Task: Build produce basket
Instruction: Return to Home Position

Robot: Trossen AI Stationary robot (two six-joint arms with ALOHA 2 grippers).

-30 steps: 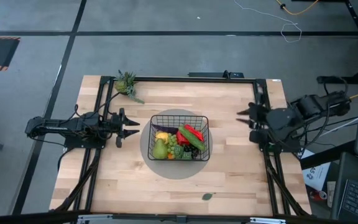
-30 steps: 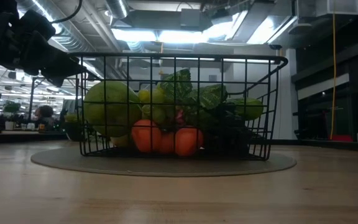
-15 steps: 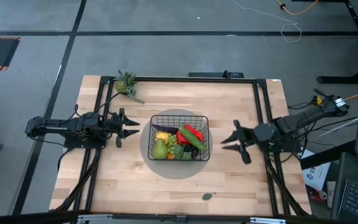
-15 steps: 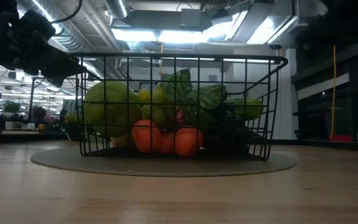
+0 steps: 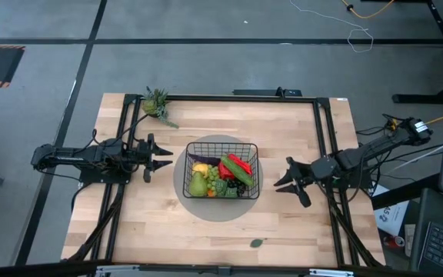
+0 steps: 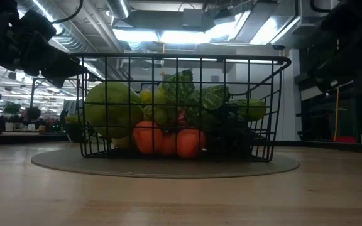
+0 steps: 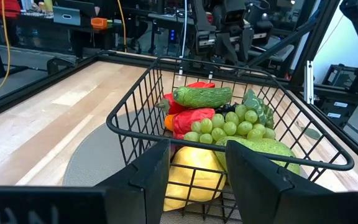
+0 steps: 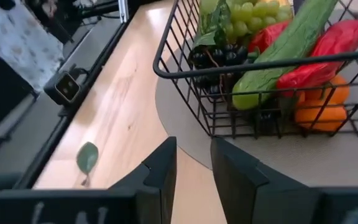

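You have the basket at frame centre on the mat, produce inside; left gripper left of it, right gripper right.

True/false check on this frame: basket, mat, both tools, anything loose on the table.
1. The basket stands on a round grey mat. True.
2. The left tool grips the cucumber. False: it is open and empty beside the basket, and the cucumber lies inside the basket.
3. A small green leaf lies on the table, outside the basket. True.
4. The right tool hangs over the basket. False: it is open, off to the basket's side and apart from it.
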